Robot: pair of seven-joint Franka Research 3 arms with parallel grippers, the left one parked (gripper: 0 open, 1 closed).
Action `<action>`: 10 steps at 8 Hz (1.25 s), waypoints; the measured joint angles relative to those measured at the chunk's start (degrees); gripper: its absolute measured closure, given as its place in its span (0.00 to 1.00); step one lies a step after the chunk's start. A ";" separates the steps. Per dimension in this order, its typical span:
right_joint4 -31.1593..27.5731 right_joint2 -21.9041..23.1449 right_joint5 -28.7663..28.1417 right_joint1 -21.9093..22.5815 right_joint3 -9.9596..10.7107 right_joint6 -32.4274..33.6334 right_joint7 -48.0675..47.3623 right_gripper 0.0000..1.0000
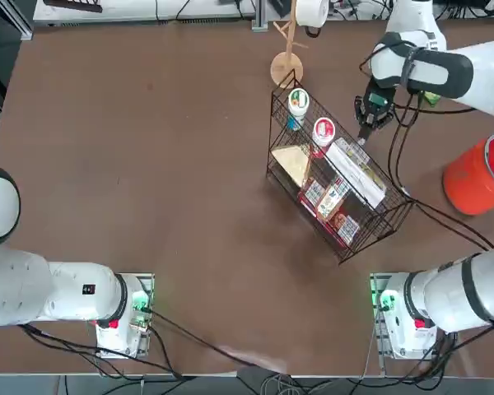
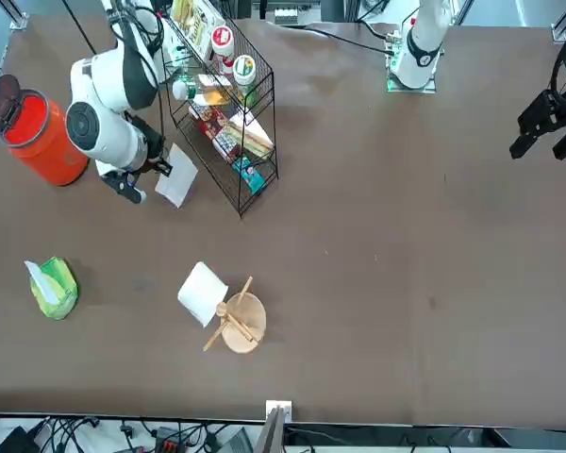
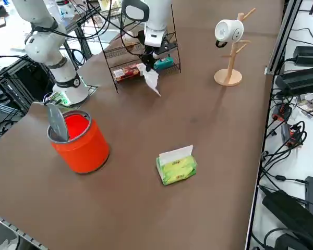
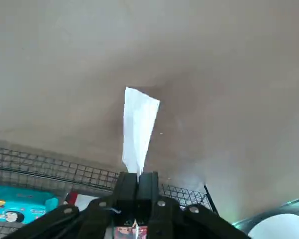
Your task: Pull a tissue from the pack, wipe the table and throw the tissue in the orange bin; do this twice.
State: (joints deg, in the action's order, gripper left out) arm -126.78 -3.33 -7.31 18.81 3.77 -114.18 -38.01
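Note:
My right gripper [image 4: 137, 181] is shut on a white tissue [image 4: 138, 127] that hangs from its tips toward the table [image 3: 214, 130]. It hovers beside the black wire basket [image 2: 228, 113], with the gripper [image 3: 147, 65] just above the tissue [image 3: 151, 78] and the tissue [image 2: 177, 176] close to the tabletop. The green pack [image 3: 176, 166] lies apart, a white tissue sticking out of it; in the front view the pack [image 2: 53, 288] is at the left. The orange bin [image 3: 81, 138] stands open with its lid tipped up; from overhead the bin [image 1: 477, 177] is at the right edge.
The wire basket [image 1: 337, 177] holds red-and-white cups, a long white box and small packets, close beside the gripper [image 1: 366, 123]. A wooden mug tree [image 3: 228, 75] with a white mug [image 3: 227, 30] stands farther along the table. Cables trail behind the right arm.

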 joint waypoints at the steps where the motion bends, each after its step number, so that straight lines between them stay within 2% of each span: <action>1: -0.56 -0.04 0.69 0.00 0.00 0.00 0.00 0.99; 4: -1.52 -1.07 3.09 0.00 0.00 -0.19 0.00 0.99; 10: -1.53 -5.04 3.84 0.01 0.00 -4.01 -0.01 0.99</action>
State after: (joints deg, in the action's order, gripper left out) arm -128.32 -8.36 -3.46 18.81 3.77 -118.19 -38.02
